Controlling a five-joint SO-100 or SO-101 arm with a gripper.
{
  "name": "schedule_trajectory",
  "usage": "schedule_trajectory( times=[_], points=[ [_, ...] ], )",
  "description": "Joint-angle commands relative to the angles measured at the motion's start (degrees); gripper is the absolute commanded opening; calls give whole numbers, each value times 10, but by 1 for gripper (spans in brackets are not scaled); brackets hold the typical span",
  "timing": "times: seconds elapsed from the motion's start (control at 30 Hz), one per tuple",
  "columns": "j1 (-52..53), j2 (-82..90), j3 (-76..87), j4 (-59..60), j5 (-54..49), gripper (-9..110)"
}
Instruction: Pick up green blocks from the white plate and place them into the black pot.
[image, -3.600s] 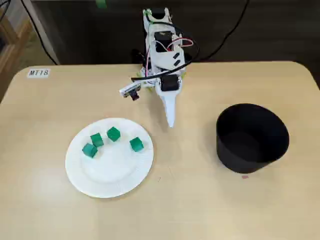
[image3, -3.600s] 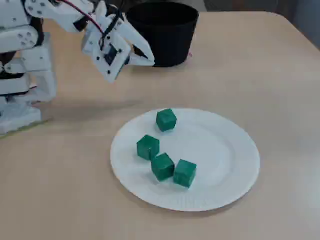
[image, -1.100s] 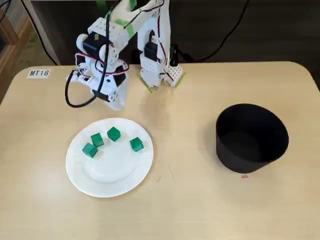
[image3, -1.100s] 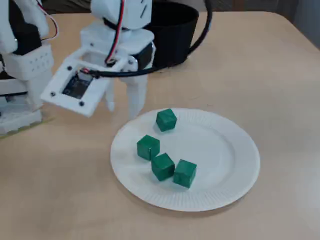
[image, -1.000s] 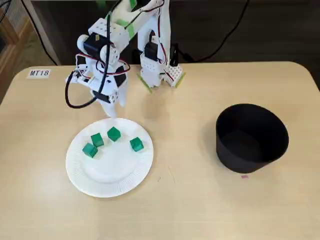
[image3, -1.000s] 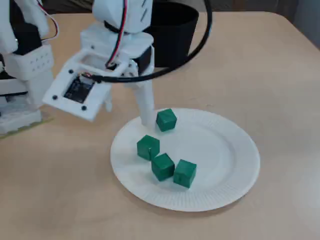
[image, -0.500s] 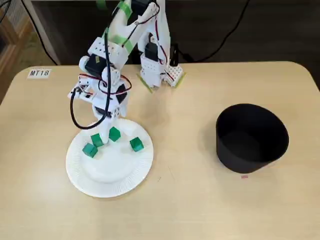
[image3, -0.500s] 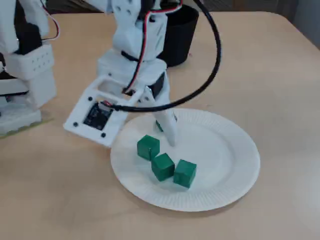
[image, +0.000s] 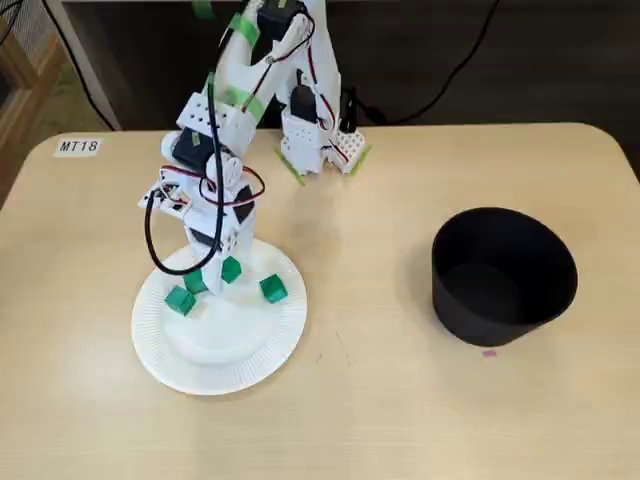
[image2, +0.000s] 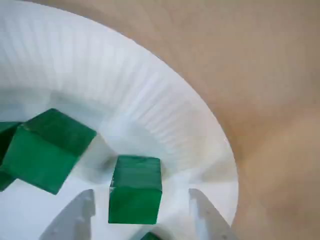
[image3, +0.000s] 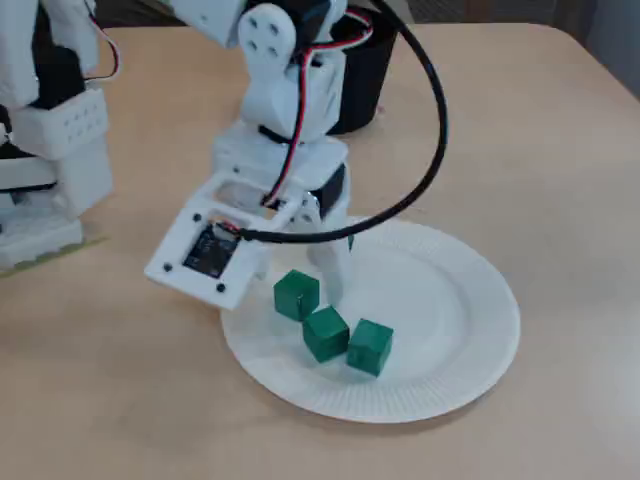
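In a fixed view, the gripper (image: 214, 272) is held low over the white plate (image: 215, 375) among the green blocks (image: 272, 289), one partly covered by the arm. The black pot (image: 505, 275) stands well apart to the right. In the wrist view, one green block (image2: 135, 189) lies between widely spread fingertips (image2: 204, 216), untouched. In a fixed view, three blocks are plainly seen; a fourth is nearly hidden behind the gripper.

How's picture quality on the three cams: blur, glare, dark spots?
Wrist view: very close and soft, white plate nearly washed out, green block edges fuzzy. In a fixed view: even light, black pot interior too dark for detail. In a fixed view: slightly soft, arm casts only a faint shadow.
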Motion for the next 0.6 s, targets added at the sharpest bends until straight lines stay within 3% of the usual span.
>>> schedule_trajectory(
  times=[0.0, 0.03, 0.37, 0.57],
  points=[
    [-4, -5, -3, -38, 20, 4],
    [-4, -15, -5, -46, 25, -2],
    [-28, 32, -8, -90, 7, -2],
    [-98, 235, -37, -158, 127, -2]
  ],
)
